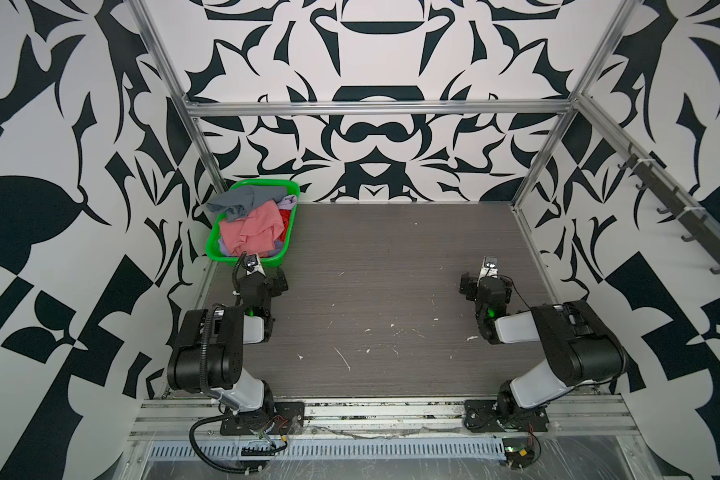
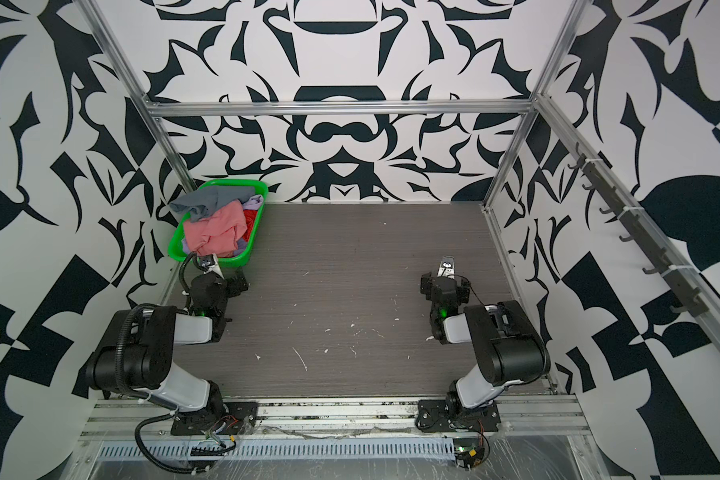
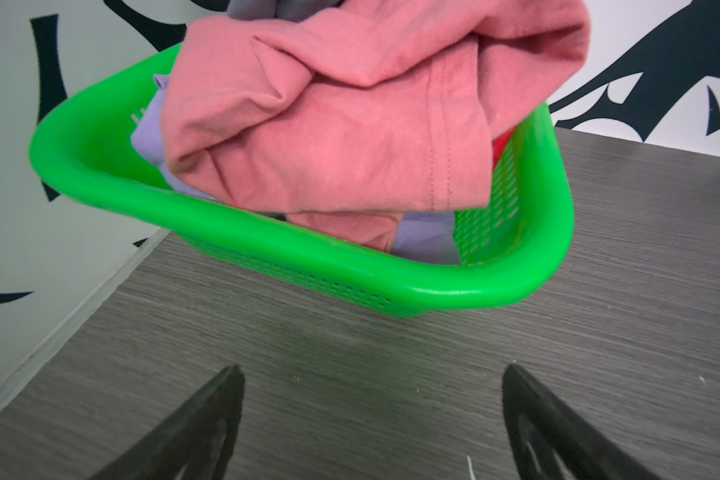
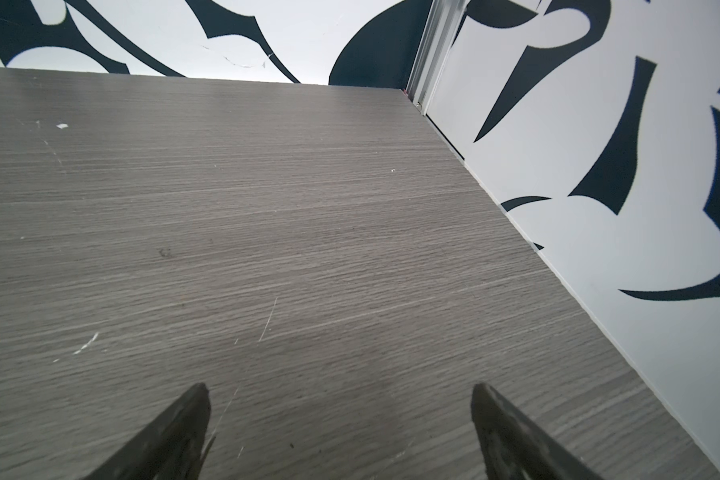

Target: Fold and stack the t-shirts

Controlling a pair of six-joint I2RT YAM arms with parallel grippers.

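Salmon, slate, lavender and red t-shirts (image 1: 252, 232) lie crumpled in the green basket (image 1: 212, 246) at ten o'clock on the table (image 1: 391, 299). The left gripper (image 3: 373, 374) stands wide beside its rim; the right gripper (image 4: 339, 390), equally wide and empty, sits at three o'clock.

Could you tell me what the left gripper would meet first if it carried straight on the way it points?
Most likely the near wall of the green basket, straight ahead of the open left gripper; its height is unclear, so it might instead brush the salmon pink t-shirt heaped above the rim.
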